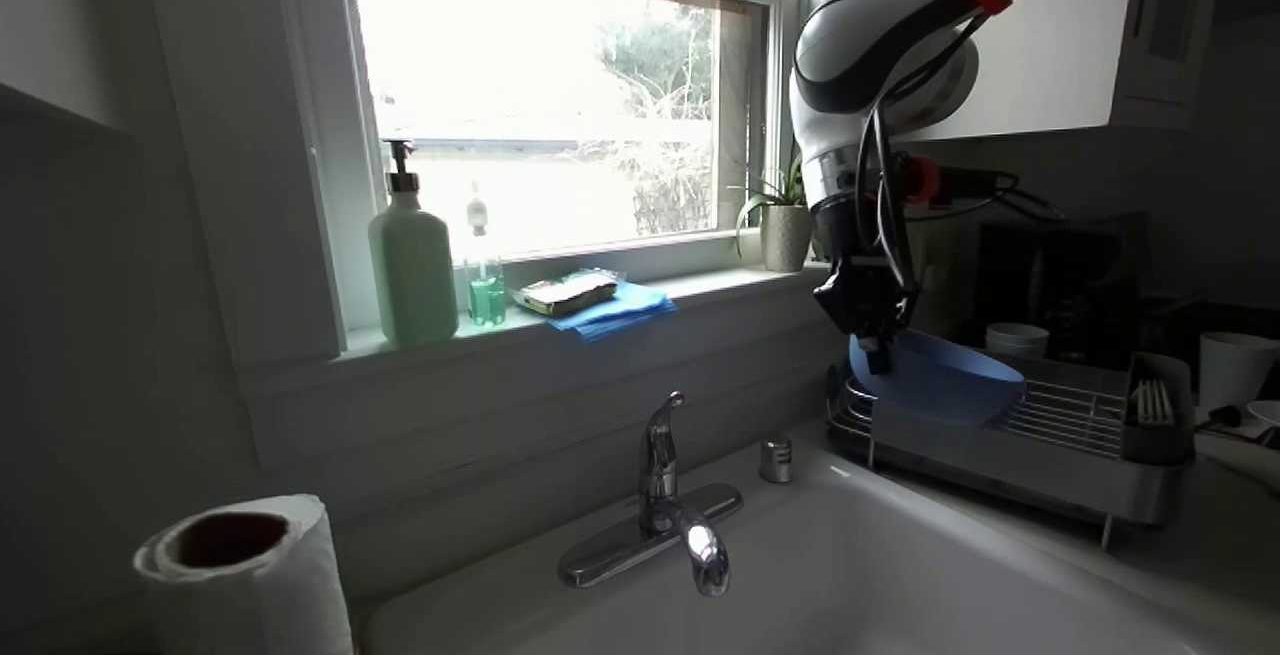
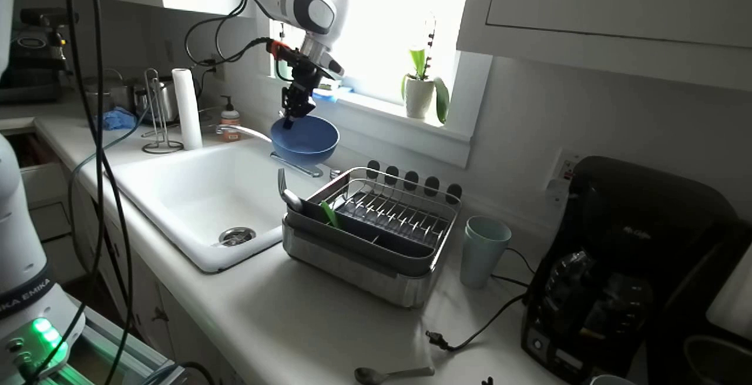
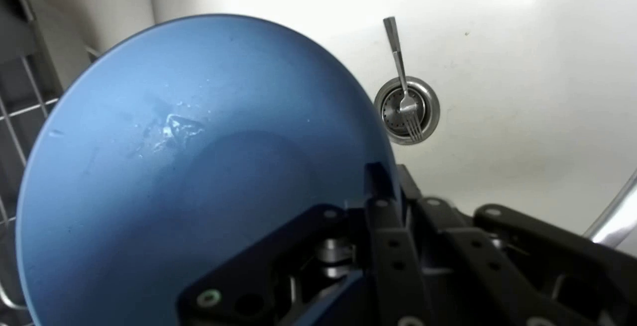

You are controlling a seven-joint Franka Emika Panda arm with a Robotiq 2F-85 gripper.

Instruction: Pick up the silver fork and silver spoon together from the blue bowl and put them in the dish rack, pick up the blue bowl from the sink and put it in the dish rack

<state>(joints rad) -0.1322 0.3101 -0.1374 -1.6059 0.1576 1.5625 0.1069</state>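
Note:
My gripper (image 3: 396, 184) is shut on the rim of the blue bowl (image 3: 234, 107), with one finger inside and one outside. In both exterior views the gripper (image 1: 880, 360) (image 2: 288, 121) holds the bowl (image 1: 940, 385) (image 2: 308, 141) tilted in the air. The dish rack (image 1: 1140, 480) (image 2: 352, 261) stands beside the sink (image 2: 194, 182). A silver fork (image 2: 282, 182) and what looks like a silver spoon (image 2: 292, 200) stand in the rack's near corner holder. In the wrist view another fork (image 3: 401, 74) lies across the drain in the sink.
The chrome faucet (image 1: 660, 495) stands behind the sink, under the window. Pale cups (image 2: 483, 250) and a black coffee maker (image 2: 623, 279) stand past the rack. A dark spoon (image 2: 393, 375) lies on the counter. A paper towel roll (image 1: 250, 575) stands across the sink.

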